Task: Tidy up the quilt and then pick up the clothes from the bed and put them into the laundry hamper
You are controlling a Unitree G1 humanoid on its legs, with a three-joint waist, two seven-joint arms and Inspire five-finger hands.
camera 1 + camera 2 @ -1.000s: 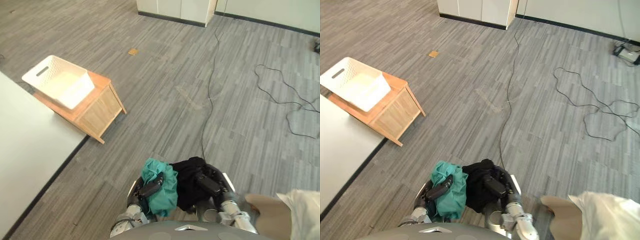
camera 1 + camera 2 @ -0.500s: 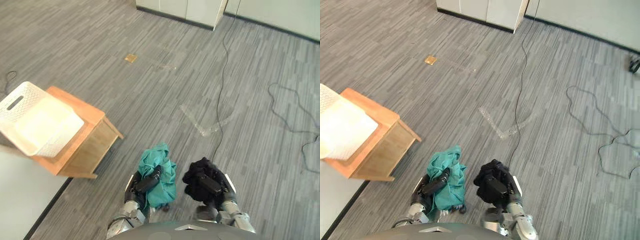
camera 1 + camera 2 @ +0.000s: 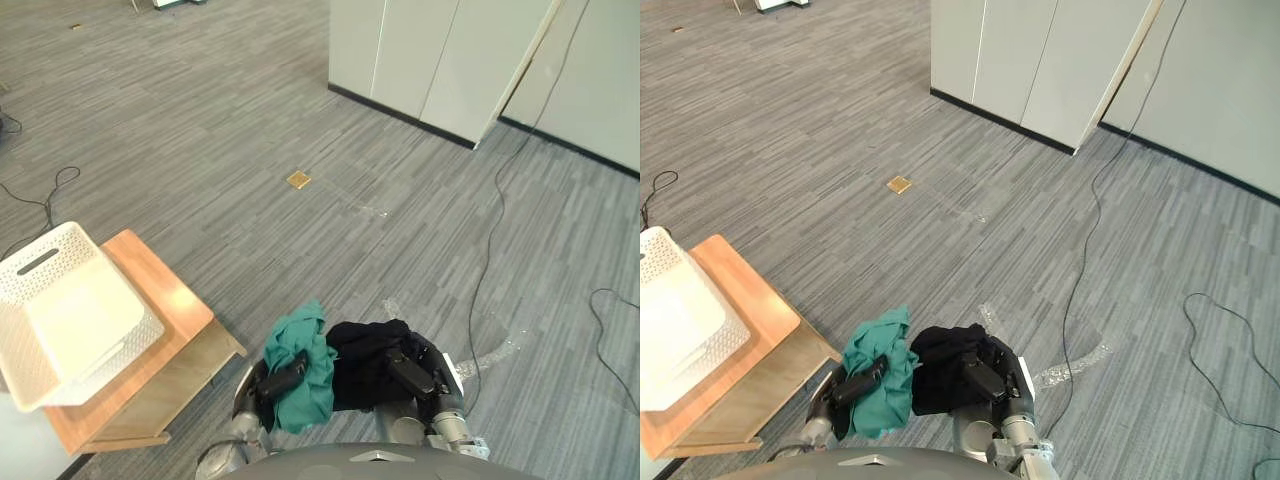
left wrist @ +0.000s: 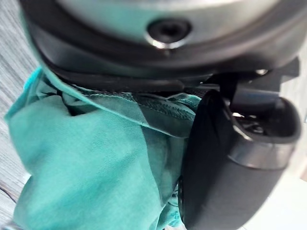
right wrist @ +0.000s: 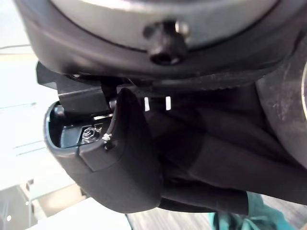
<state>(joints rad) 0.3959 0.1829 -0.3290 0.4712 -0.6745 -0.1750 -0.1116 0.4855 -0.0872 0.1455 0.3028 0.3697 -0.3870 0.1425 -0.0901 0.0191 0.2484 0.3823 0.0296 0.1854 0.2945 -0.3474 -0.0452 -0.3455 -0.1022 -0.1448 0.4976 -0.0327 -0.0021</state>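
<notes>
Held low side by side, left hand [image 3: 282,379] clutches teal garment [image 3: 312,378], right hand [image 3: 411,372] black garment [image 3: 358,352].

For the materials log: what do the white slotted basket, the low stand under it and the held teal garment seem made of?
White slotted basket: probably rigid plastic, matte, moulded perforated walls.
Low stand: light wood or veneer, grain lines, slight sheen on top.
Teal garment: soft matte cloth, creased, stitched hem, bunched in the left hand.

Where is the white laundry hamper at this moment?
In the left eye view the white laundry hamper sits on the wooden table at the lower left, left of the teal garment held in the left robot hand.
</notes>
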